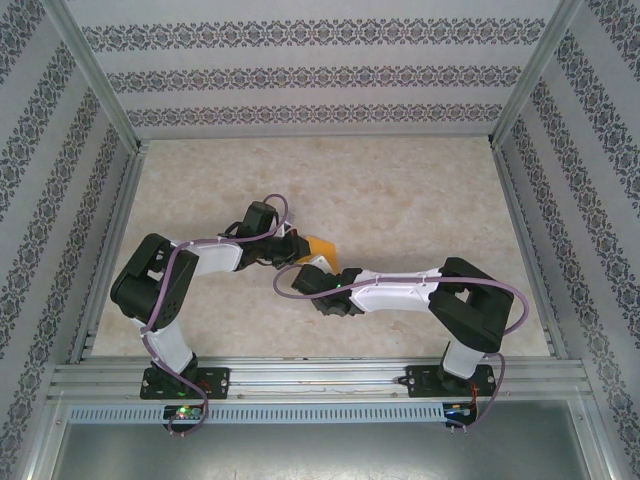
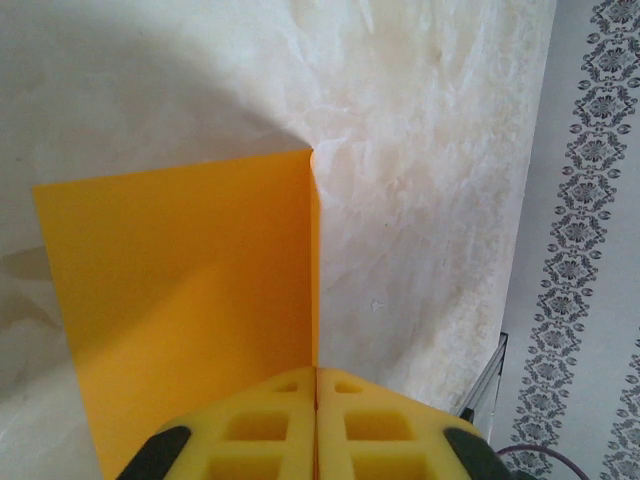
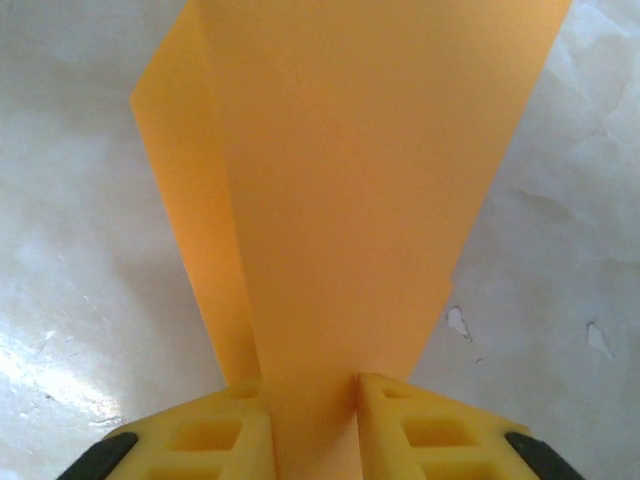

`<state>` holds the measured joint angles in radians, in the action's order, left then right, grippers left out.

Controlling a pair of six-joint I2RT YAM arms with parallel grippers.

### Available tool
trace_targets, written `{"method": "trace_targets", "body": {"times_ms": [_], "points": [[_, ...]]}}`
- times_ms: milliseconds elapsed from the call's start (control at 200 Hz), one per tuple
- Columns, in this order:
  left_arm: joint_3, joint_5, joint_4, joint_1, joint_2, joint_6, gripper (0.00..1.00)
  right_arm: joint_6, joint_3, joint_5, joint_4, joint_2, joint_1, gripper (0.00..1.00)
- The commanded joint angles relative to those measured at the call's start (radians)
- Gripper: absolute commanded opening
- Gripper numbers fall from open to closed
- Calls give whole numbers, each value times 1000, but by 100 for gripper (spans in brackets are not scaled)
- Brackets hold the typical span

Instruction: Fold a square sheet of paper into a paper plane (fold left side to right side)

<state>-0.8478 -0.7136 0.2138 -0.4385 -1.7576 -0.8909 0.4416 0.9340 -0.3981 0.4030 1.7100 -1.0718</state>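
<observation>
Paper [image 1: 322, 245] mid-table, partly folded and lifted, left claw [image 2: 316, 372] pressed together pinching its crease, right claw [image 3: 312, 385] slightly parted astride it.

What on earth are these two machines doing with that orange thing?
Two robot arms are working on an orange sheet of paper in the middle of the table. The left gripper is pinched shut on one edge or crease of the sheet. The right gripper has the paper running up between its fingers, which stand apart rather than clamped. The sheet is bent up, not lying flat.
</observation>
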Motion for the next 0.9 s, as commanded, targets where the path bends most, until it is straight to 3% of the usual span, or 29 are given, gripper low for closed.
{"method": "trace_targets", "body": {"times_ms": [0,210,465,674,894], "points": [[-20,23,-7,-11,30,5,14,11,12,-33,27,2,-11,19],[6,61,-54,0,87,36,29,13,3,-29,33,5,-12,0],[74,68,-138,87,216,85,41,11,-38,20,1,-48,15,0],[117,61,-226,162,315,141,44,-8,-142,206,-118,-152,91,0],[132,32,-254,172,328,164,44,-17,-247,452,-239,-227,203,0]]}}
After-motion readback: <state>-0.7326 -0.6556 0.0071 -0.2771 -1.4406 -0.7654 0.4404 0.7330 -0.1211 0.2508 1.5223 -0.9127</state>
